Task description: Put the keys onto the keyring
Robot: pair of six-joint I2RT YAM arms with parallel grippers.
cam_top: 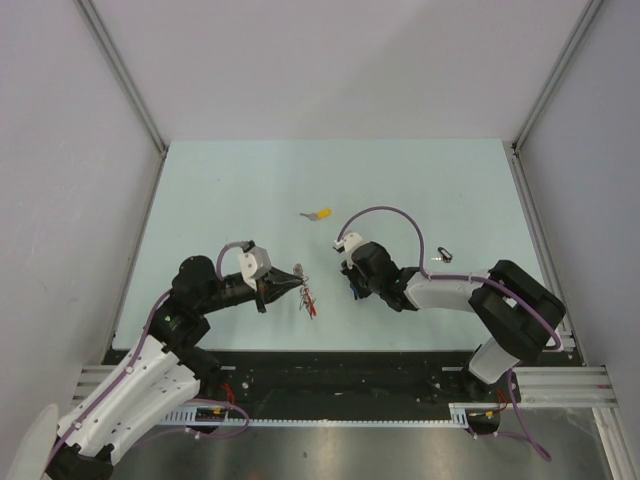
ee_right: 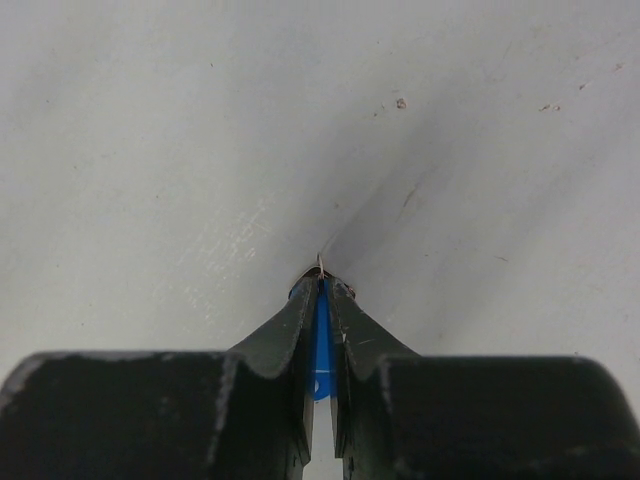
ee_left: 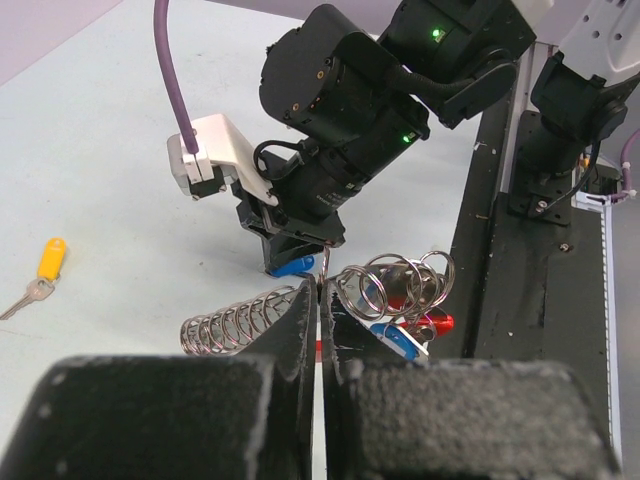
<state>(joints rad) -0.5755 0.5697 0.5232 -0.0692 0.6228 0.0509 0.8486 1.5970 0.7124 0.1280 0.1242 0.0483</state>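
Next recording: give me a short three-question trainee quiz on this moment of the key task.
1. True or false: the yellow-capped key lies on the table, apart from both grippers.
2. Fill in: the left gripper, at the keyring, is ____ (open or shut).
3. What does the right gripper pinch?
A) yellow-capped key
B) blue-capped key
C) keyring

Key: 1 true; 2 shut; 3 B.
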